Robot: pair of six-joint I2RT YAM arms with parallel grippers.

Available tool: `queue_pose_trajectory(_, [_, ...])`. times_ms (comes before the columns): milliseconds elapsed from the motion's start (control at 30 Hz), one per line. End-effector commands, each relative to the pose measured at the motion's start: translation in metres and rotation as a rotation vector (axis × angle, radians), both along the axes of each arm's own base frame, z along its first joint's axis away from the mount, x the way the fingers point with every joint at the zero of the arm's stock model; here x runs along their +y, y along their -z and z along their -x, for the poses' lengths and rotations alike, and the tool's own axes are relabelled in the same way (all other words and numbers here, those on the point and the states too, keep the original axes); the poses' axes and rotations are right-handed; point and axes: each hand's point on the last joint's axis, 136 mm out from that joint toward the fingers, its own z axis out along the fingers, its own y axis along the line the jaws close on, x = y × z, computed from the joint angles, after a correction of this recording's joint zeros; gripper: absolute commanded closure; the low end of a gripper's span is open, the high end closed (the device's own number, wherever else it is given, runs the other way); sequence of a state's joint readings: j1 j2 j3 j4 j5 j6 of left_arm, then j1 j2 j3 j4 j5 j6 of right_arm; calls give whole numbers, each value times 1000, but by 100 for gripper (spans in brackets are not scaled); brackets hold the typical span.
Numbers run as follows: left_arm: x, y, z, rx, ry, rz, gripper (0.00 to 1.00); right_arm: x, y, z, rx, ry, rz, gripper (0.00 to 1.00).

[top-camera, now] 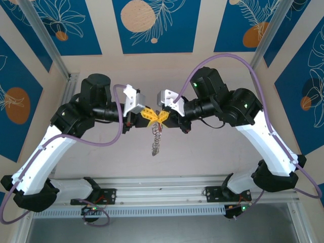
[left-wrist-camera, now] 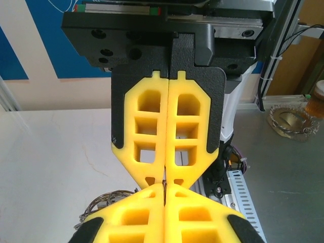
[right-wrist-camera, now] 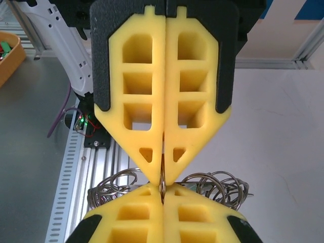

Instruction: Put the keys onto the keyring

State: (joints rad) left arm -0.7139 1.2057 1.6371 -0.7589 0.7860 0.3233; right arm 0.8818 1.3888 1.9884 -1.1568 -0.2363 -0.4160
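My left gripper [top-camera: 153, 117] and right gripper [top-camera: 163, 116] meet tip to tip above the middle of the table, their yellow fingers touching. Both are shut on a thin metal ring of the keyring. In the left wrist view my left gripper [left-wrist-camera: 165, 191] pinches a dark sliver of metal, and grey coils [left-wrist-camera: 101, 202] bunch below on the left. In the right wrist view my right gripper [right-wrist-camera: 163, 196] clamps the ring's edge [right-wrist-camera: 163, 178], with wire loops [right-wrist-camera: 220, 185] spread on both sides. The floppy grey keyring [top-camera: 157, 139] hangs down from the fingertips. The red-headed key is hidden.
A slotted aluminium rail [top-camera: 162, 195] runs along the near edge between the arm bases. Beyond the table, a round metal object [left-wrist-camera: 286, 121] lies on a grey surface, and an orange bin [right-wrist-camera: 7, 50] sits off to one side. Purple cables loop over both arms.
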Motion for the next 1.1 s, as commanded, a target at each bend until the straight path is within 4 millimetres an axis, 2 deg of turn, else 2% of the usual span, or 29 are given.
queue_pose_trajectory(0, [1,-6,2,-12,4,23,100,-5,-32,13,-82,-39,-131,90])
queue_pose_trajectory(67, [2,-14,2,-23,-5,50,100,-9,-31,15,-71,-34,-145,78])
queue_pose_trajectory(100, [2,-17,3,-26,-6,63,100,-11,-29,17,-54,-36,-151,75])
queue_pose_trajectory(300, [1,-26,15,-3,61,107,100,-21,-27,34,80,-101,-210,73])
queue_pose_trajectory(467, [1,-33,20,4,92,135,100,-25,-26,35,142,-112,-246,74])
queue_pose_trajectory(667, [0,-39,24,10,116,165,100,-19,-27,31,183,-133,-272,77])
queue_pose_trajectory(800, [0,-37,24,12,117,165,100,-15,-32,33,205,-166,-297,87])
queue_pose_trajectory(933, [1,-38,25,8,113,172,100,-13,-27,29,221,-150,-279,96])
queue_pose_trajectory(1000, [1,-37,24,9,111,172,100,-12,-23,30,239,-152,-269,97])
queue_pose_trajectory(1067, [1,-34,24,12,113,172,100,-12,-20,31,255,-152,-260,93])
